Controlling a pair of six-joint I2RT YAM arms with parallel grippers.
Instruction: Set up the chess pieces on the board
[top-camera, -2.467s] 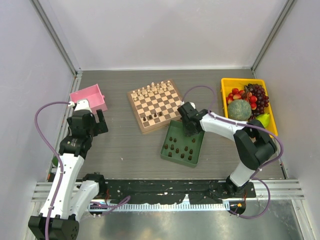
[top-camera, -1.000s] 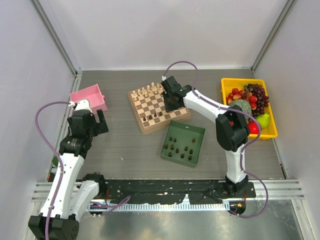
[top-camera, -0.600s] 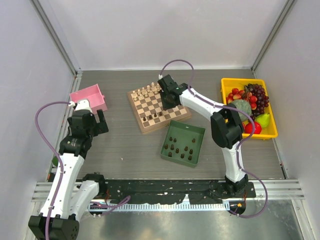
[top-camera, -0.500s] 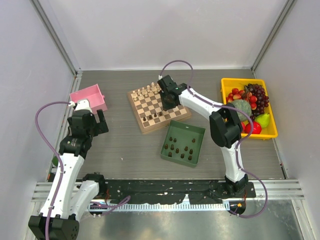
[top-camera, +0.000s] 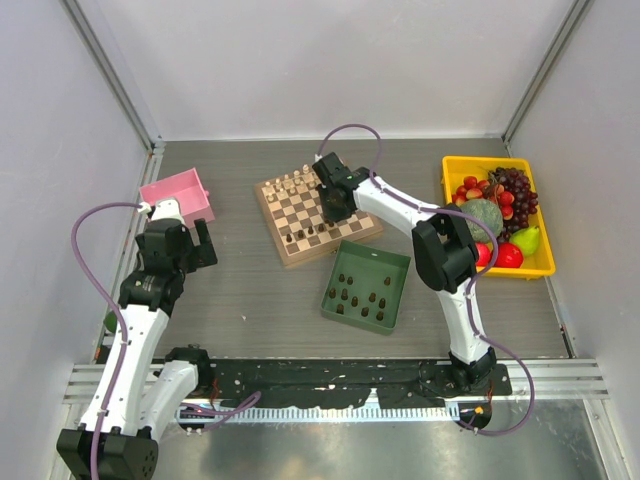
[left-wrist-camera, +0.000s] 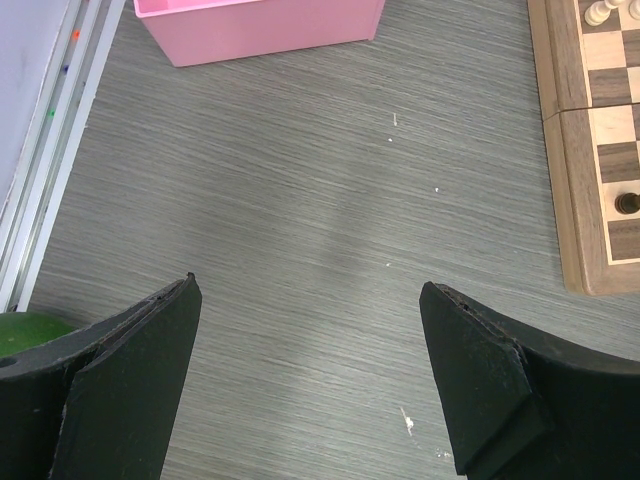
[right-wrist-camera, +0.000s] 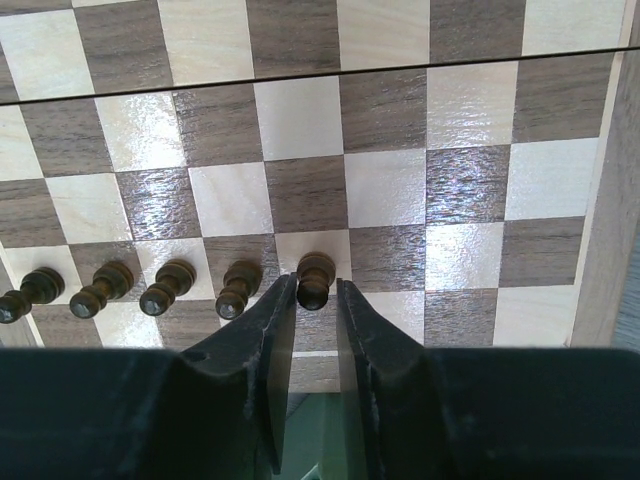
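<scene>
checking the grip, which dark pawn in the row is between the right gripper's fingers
The end pawn, between the right gripper's fingertips; the other four stand free beside it.

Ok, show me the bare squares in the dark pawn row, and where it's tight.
Free: the three squares between the pawn at the right gripper and the board's right border, plus the middle rows beyond. Tight: to that pawn's left in the wrist view, four dark pawns stand side by side.

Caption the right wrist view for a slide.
Right hand holds the fifth dark pawn in a row on the board.
</scene>
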